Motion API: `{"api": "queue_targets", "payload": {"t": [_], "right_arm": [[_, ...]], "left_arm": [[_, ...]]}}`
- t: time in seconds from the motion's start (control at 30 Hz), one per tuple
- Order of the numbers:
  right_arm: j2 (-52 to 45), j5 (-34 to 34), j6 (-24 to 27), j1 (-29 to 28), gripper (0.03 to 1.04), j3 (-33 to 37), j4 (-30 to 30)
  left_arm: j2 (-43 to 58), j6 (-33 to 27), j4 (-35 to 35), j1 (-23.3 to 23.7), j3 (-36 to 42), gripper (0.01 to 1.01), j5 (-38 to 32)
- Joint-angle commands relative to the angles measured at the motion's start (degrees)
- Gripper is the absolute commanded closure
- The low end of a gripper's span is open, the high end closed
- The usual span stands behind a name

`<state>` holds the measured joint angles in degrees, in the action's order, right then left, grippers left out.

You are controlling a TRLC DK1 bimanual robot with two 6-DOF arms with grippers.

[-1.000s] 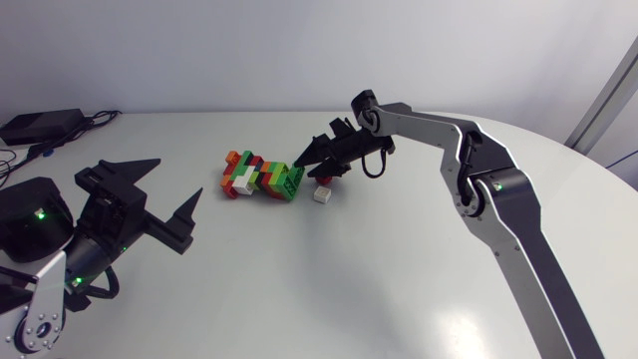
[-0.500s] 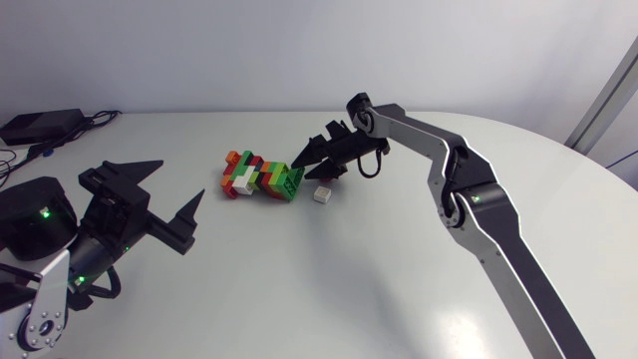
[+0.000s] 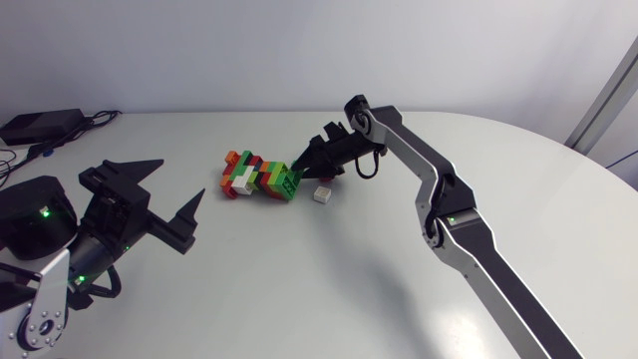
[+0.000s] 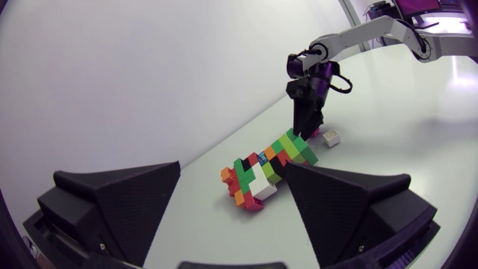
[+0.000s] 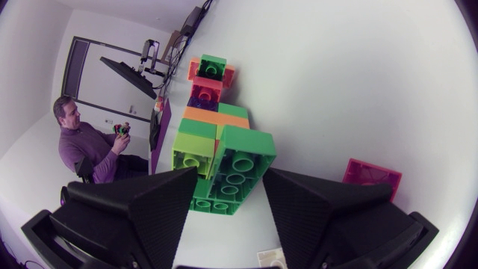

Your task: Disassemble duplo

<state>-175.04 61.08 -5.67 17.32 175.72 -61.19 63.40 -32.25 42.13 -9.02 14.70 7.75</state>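
Observation:
The duplo assembly (image 3: 259, 177) lies on its side on the white table, a row of green, orange, red and white bricks. My right gripper (image 3: 300, 165) is at its right end. In the right wrist view the gripper (image 5: 229, 173) has a finger on each side of the dark green end brick (image 5: 235, 175), shut on it. The left wrist view shows that gripper (image 4: 305, 125) pointing down onto the green end of the assembly (image 4: 269, 168). My left gripper (image 3: 174, 182) stands open at the table's left, well away from the bricks, with nothing between its fingers.
A loose white brick (image 3: 321, 194) lies just right of the assembly, under my right arm. A loose pink brick (image 5: 371, 179) lies beside the right finger. A black box with cables (image 3: 40, 126) sits at the far left edge.
The right gripper's fingers have drawn together around the green end brick, and the right arm's elbow has swung leftward. The left arm has not moved.

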Motion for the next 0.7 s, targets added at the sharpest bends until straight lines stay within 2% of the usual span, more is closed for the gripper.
{"api": "queue_targets", "payload": {"t": [0.0, 0.1, 0.2, 0.27, 0.33, 0.47, 0.67], "right_arm": [[-2.1, 0.1, -1.5, 0.8, 0.53, 1.4, -0.9], [-1.7, -0.2, -1.4, 1.0, 0.62, 0.4, -1.0], [-1.5, -0.3, -1.4, 1.1, 0.63, 0.2, -1.2], [-1.4, -0.4, -1.3, 1.2, 0.71, 0.0, -1.3], [-1.0, -1.0, -1.1, 1.2, 0.75, -0.5, -1.7], [0.7, -3.2, 0.2, 1.0, 0.75, -2.3, -3.4], [6.0, -11.3, 6.6, 0.5, 0.75, -4.2, -9.3]], "left_arm": [[0.8, 1.0, 0.8, -0.2, 1.9, 0.056, 0.5], [0.8, 1.1, 0.8, -0.1, 2.0, 0.056, 0.5], [0.6, 1.1, 0.8, -0.1, 1.9, 0.056, 0.5], [0.3, 1.1, 0.8, -0.1, 1.8, 0.056, 0.5], [0.1, 1.3, 0.8, -0.1, 1.8, 0.056, 0.5], [-0.1, 1.4, 0.8, 0.0, 1.6, 0.056, 0.5], [-0.5, 1.4, 0.8, 0.1, 1.3, 0.056, 0.5]]}}
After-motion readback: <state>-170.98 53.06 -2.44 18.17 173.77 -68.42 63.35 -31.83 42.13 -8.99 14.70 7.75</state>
